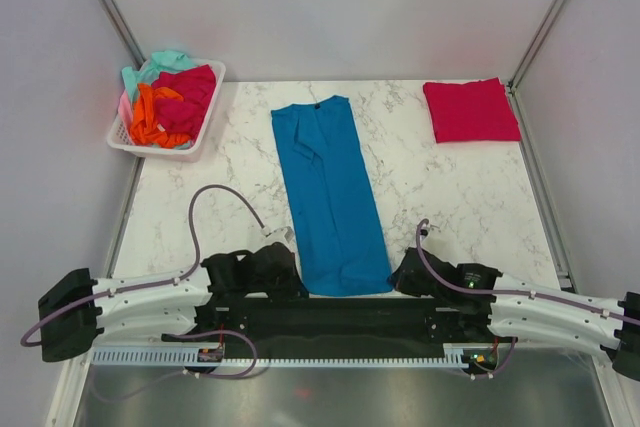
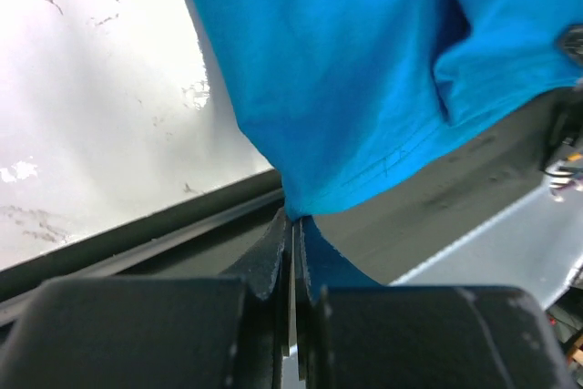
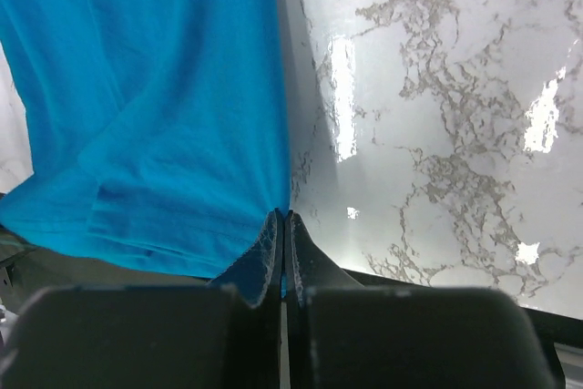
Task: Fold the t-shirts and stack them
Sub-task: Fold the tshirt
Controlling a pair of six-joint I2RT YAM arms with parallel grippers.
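A teal-blue t-shirt (image 1: 330, 197) lies folded into a long strip down the middle of the marble table, collar at the far end. My left gripper (image 1: 292, 275) is shut on its near left hem corner (image 2: 301, 202). My right gripper (image 1: 396, 277) is shut on its near right hem corner (image 3: 278, 211). A crimson red t-shirt (image 1: 470, 110) lies folded at the far right. Magenta, orange, mint and pink t-shirts (image 1: 165, 102) are heaped in the basket.
A white plastic basket (image 1: 205, 127) stands at the far left corner. The table's dark near edge rail (image 1: 340, 317) runs between the two arm bases. Metal frame posts and grey walls close in the sides and back.
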